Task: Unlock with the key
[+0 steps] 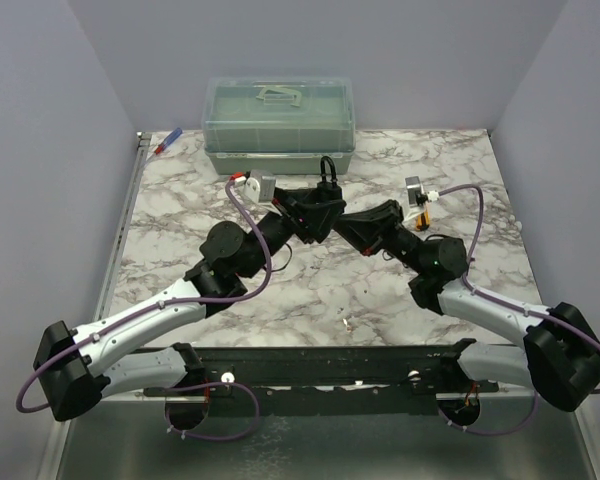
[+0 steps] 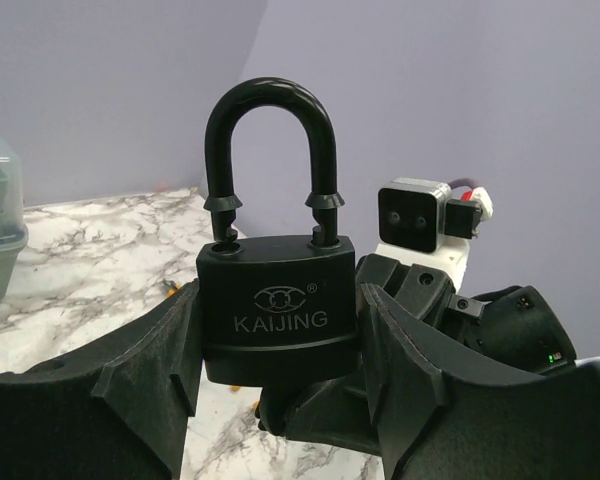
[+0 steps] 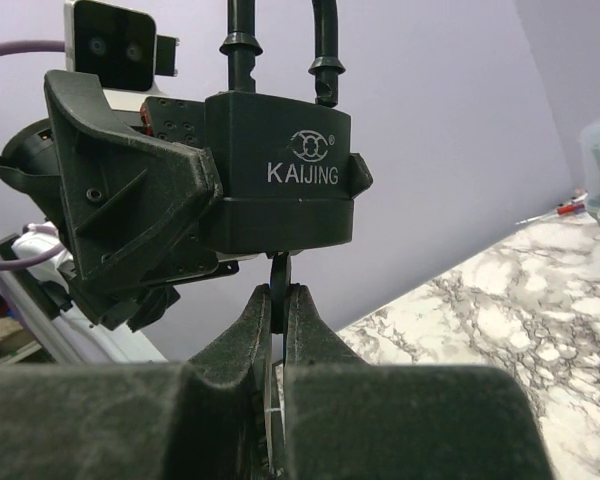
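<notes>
Over marble table (image 1: 310, 295), key (image 3: 279, 268) upright in closed right hand (image 3: 278, 296), blade up toward padlock (image 2: 277, 305) tight in left hand (image 2: 277, 335).

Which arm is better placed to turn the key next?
Right: the right gripper pinches the key, blade up under the black padlock, which the left gripper clamps upright.

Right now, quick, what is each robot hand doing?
Left gripper: closed on the black padlock, holding it upright.
Right gripper: closed on the key, its blade at the padlock's underside.
</notes>
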`<action>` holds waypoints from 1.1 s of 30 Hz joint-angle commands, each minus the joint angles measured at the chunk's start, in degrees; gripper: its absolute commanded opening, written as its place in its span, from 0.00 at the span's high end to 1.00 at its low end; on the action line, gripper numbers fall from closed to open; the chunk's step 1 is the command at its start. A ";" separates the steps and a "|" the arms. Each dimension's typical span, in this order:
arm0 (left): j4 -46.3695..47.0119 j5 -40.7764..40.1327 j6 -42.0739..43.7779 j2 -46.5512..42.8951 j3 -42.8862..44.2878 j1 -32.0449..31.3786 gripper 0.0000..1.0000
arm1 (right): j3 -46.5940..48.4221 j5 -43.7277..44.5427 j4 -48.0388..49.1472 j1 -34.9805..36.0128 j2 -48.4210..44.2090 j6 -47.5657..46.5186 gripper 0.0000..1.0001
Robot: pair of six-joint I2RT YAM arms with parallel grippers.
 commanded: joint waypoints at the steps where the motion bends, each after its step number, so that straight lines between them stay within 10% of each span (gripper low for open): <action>1: -2.86 19.59 -5.06 1.02 -1.33 -6.38 1.00 | 4.75 0.20 1.80 -0.48 1.77 0.75 1.00; 15: -4.92 2.76 -11.08 5.59 0.90 -6.38 1.00 | 6.35 1.37 -16.09 -0.76 -2.01 -8.93 0.93; 33: -8.30 -9.86 -17.14 12.07 5.15 -6.14 1.00 | 6.25 7.09 -40.57 -0.74 -11.01 -19.58 0.30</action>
